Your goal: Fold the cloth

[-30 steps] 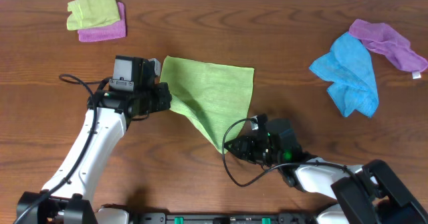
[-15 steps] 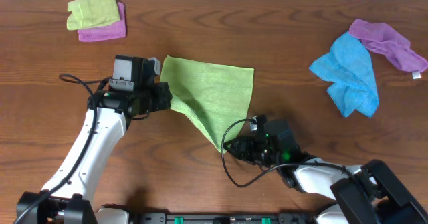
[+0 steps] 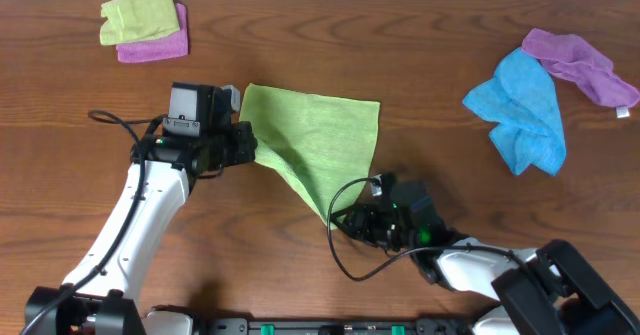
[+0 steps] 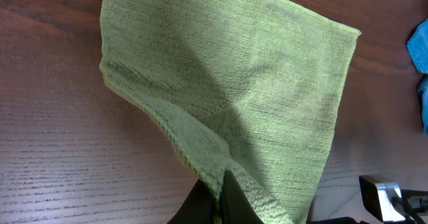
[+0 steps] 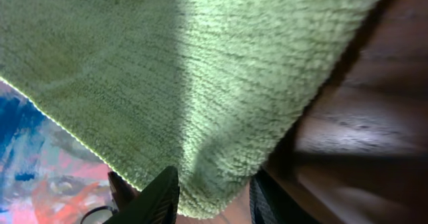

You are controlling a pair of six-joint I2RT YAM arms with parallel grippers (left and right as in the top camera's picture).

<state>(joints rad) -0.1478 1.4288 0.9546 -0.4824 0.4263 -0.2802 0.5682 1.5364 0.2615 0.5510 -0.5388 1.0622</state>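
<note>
The cloth [image 3: 320, 140] lay at the middle of the table [image 3: 450, 195], its far edge flat on the wood and its near part drawn to a point towards me. The left gripper [image 3: 248, 145] was clamped on the cloth's left edge; in the left wrist view its fingertips [image 4: 225, 192] were pressed together with the green pile bunched between them. The right gripper [image 3: 342, 221] sat at the near corner. In the right wrist view that corner filled the gap between the fingers [image 5: 160, 194] and hung clear of the wood, but I took it to be not yet gripped, though the blur left me less than sure.

I judged the step to be carrying the held edge over to the far edge. To do it well I would close the right gripper, then raise both grippers together and keep the span between them taut so the middle does not sag. I would then travel level and lay the held corners squarely on the far corners before letting go. The blue cloth [image 3: 520, 110] at the far right was well apart and no obstacle.
</note>
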